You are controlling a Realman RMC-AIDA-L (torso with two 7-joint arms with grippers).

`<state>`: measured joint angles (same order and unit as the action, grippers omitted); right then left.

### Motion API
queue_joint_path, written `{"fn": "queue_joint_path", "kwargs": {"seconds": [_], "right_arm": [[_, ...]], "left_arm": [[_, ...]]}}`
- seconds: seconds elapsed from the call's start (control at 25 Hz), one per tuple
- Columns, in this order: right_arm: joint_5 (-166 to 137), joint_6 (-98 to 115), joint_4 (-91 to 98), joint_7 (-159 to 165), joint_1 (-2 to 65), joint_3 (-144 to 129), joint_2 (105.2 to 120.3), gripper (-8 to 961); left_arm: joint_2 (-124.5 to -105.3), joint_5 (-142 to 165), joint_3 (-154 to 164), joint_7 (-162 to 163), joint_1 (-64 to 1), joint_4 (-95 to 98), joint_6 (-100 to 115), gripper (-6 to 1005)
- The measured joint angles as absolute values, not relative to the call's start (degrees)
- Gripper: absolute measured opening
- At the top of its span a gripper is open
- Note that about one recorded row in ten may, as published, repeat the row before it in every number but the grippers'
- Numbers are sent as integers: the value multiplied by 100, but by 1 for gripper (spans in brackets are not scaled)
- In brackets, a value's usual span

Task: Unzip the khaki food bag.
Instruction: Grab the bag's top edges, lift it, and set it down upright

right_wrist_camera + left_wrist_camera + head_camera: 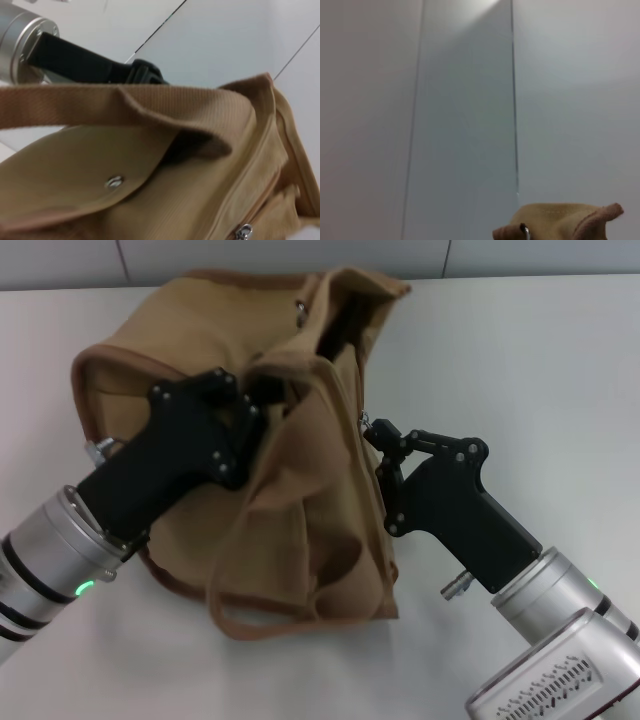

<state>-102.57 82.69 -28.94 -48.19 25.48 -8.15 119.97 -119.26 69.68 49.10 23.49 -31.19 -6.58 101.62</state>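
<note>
The khaki food bag lies slumped in the middle of the white table, its strap handles drooping toward me. Its top seam gapes dark at the far end. My left gripper is shut on a fold of the bag's top edge, on the left of the seam. My right gripper is shut at the bag's right side on the small metal zipper pull. The right wrist view shows a strap, the pocket snap, the pull and the left arm. The left wrist view shows only a corner of the bag.
The white table runs around the bag on all sides. A grey wall with panel seams stands along the table's far edge. A loose strap loop lies on the table by the bag's near edge.
</note>
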Motion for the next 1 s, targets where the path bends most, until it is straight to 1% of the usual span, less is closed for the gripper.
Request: {"fn": "queue_joint_path", "kwargs": {"seconds": [0.36, 0.64, 1.0], "right_arm": [[-10256, 8361, -2706, -4645, 2210, -818, 11997, 26], [-10257, 8802, -2198, -4186, 1900, -870, 11989, 35], [-10256, 9044, -2033, -3868, 1856, -895, 11982, 48]], "left_arm": [[-11927, 6968, 3881, 2397, -2990, -923, 10349, 63], [-11923, 6941, 3415, 2588, -2782, -895, 10391, 63], [-11917, 6949, 3408, 2643, -2726, -835, 10371, 64]]}}
